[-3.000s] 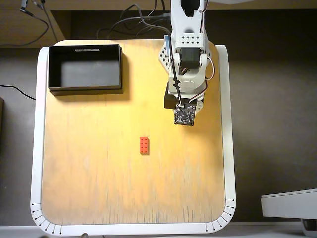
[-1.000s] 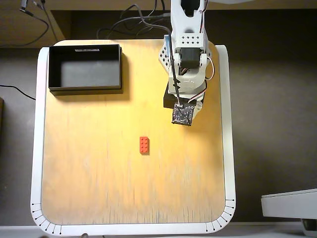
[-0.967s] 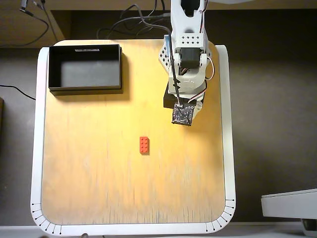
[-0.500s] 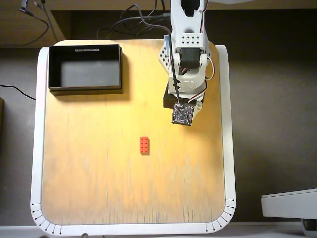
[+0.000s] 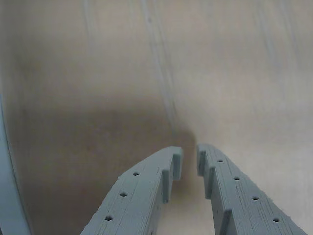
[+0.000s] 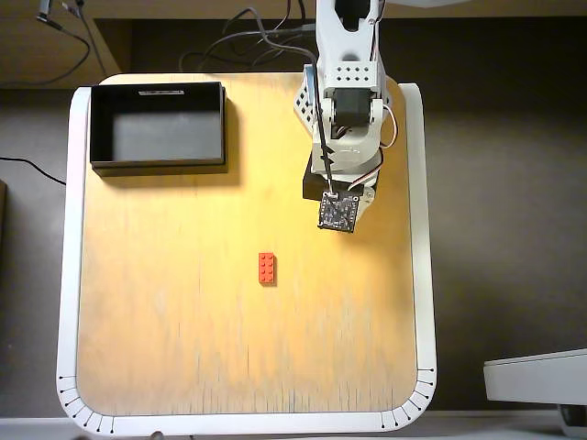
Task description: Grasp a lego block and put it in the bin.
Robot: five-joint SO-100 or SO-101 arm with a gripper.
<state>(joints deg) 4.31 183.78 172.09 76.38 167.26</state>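
The red lego block (image 6: 267, 268) lies flat on the wooden table near its middle, studs up. It is out of sight in the wrist view. The black bin (image 6: 223, 128) stands empty at the table's back left corner in the overhead view, with a white label on its far rim. My gripper (image 5: 190, 160) is empty, its two grey fingers nearly together over bare wood. In the overhead view the arm (image 6: 341, 137) is folded at the back right, its wrist above and to the right of the block, and it hides the fingers.
The table (image 6: 183, 330) has a raised white rim (image 6: 70, 275) around it. Cables (image 6: 248, 37) lie behind the table's back edge. A grey-white object (image 6: 537, 378) sits off the table at the lower right.
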